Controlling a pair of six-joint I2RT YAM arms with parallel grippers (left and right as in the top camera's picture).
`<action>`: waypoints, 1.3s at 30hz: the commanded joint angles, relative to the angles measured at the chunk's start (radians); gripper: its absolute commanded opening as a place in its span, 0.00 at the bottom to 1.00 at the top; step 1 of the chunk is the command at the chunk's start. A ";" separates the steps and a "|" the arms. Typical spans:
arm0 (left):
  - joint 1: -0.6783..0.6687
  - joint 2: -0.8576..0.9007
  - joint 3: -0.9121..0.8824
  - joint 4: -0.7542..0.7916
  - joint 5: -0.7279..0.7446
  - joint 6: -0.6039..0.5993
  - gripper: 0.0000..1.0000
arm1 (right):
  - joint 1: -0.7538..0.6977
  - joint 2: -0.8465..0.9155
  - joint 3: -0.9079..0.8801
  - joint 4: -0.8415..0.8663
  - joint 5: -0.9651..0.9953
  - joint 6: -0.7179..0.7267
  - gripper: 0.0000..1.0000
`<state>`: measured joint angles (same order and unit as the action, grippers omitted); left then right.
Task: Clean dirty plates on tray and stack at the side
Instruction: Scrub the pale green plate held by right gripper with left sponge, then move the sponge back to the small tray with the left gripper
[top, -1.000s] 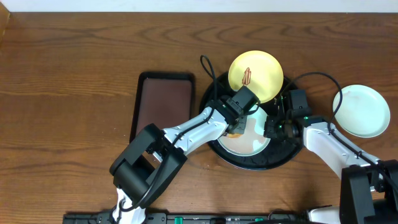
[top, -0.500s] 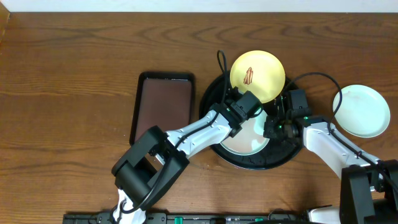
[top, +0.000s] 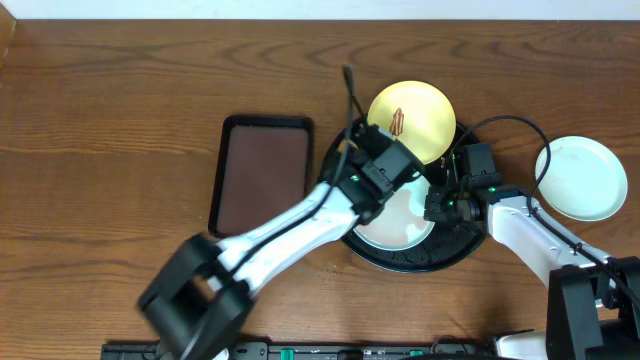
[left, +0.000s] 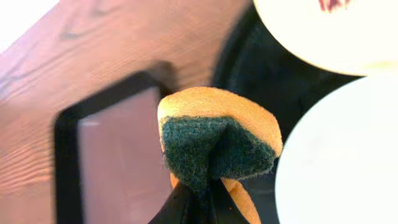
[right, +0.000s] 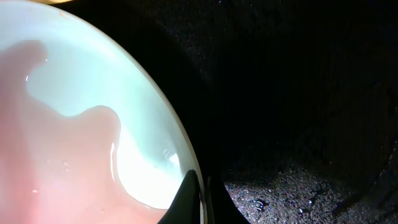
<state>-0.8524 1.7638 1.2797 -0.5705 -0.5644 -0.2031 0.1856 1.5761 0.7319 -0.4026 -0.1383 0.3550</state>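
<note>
Over the left part of the round black tray, my left gripper hangs shut on an orange sponge with a green scouring face, clear of the plates. A mint-white plate lies in the tray. My right gripper is shut on this plate's right rim, one finger on each side. A pale yellow plate with a red-brown smear rests on the tray's far edge. Another mint-white plate sits on the table to the right.
A rectangular dark-brown tray lies on the wooden table just left of the black tray. Cables loop above both wrists near the yellow plate.
My left gripper has lifted the sponge off the mint-white plate in the tray and risen toward the tray's far-left side. The right gripper and all the plates have stayed put.
</note>
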 joint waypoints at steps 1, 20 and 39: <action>0.033 -0.144 0.027 -0.086 -0.045 -0.110 0.07 | -0.008 0.021 -0.026 -0.013 0.111 -0.013 0.01; 0.743 -0.236 -0.240 -0.104 0.792 -0.122 0.08 | -0.007 -0.245 0.061 -0.041 0.054 -0.230 0.01; 0.752 -0.543 -0.039 -0.428 0.799 -0.104 0.80 | 0.255 -0.226 0.284 0.197 0.044 -0.089 0.01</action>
<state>-0.1047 1.3220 1.2125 -0.9703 0.2306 -0.3138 0.3840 1.3018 0.9966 -0.2523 -0.0883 0.2031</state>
